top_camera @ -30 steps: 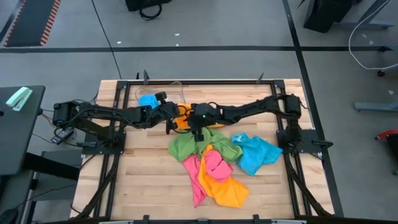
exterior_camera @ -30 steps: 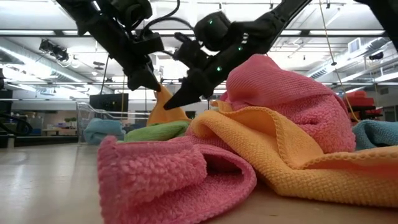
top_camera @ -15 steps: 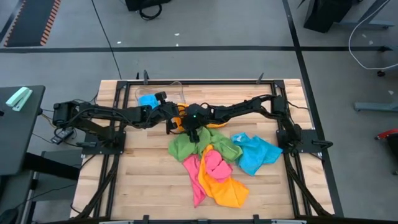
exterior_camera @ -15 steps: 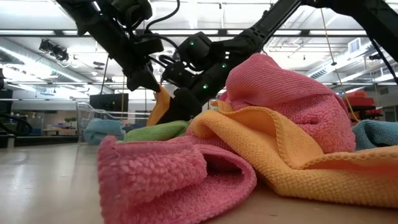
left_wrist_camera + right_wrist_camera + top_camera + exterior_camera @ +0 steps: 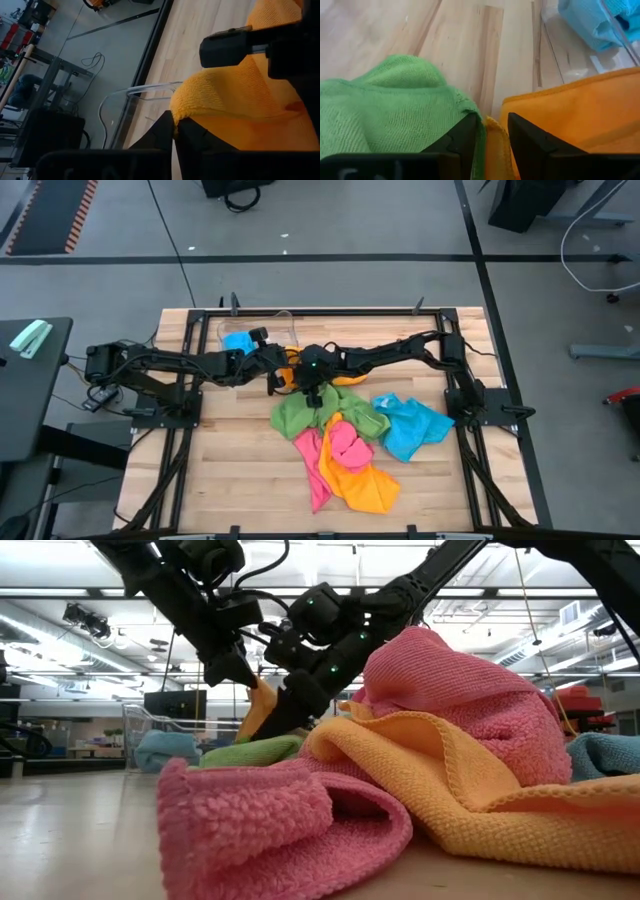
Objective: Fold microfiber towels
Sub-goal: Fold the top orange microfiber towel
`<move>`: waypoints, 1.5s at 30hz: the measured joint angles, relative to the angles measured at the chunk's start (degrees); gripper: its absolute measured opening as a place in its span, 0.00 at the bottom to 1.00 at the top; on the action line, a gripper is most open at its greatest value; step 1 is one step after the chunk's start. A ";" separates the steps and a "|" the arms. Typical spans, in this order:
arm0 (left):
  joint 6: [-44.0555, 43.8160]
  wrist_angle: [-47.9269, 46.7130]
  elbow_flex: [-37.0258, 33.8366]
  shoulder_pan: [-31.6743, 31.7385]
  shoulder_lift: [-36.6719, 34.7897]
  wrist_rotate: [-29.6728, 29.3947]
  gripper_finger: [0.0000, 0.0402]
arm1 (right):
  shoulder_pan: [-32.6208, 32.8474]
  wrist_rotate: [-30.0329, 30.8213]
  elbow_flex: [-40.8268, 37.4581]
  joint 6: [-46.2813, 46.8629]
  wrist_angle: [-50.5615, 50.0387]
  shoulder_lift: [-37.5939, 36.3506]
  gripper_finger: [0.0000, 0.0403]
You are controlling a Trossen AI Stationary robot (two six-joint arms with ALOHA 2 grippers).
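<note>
Here, on the wooden surface (image 5: 240,470): left gripper (image 5: 174,131), jaws pinching an edge of the orange-yellow towel (image 5: 240,100) beside the clear bin (image 5: 262,330). Right gripper (image 5: 491,131), jaws narrowly spread about another edge of that towel, next to the green towel (image 5: 385,110). Pink towel (image 5: 270,830), blue towel (image 5: 410,428) heaped nearby.

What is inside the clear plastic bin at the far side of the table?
Inside the clear plastic bin lies one blue towel. The left arm covers the bin's near part, so anything lying there cannot be seen.
</note>
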 joint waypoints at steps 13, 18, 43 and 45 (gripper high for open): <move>-0.39 -0.24 0.00 0.00 0.00 0.00 0.04 | -0.55 0.04 -0.02 0.49 -1.38 -0.48 0.31; -0.39 -0.24 0.00 0.00 0.00 0.00 0.06 | -1.10 0.04 -0.02 0.47 -2.08 -0.48 0.31; -1.22 -0.37 0.02 0.00 0.00 0.09 0.08 | -1.61 0.63 -0.07 0.62 -9.76 -5.78 0.31; -1.22 -0.42 0.02 0.00 0.00 0.09 0.07 | -1.62 0.63 -0.07 0.62 -9.89 -5.72 0.31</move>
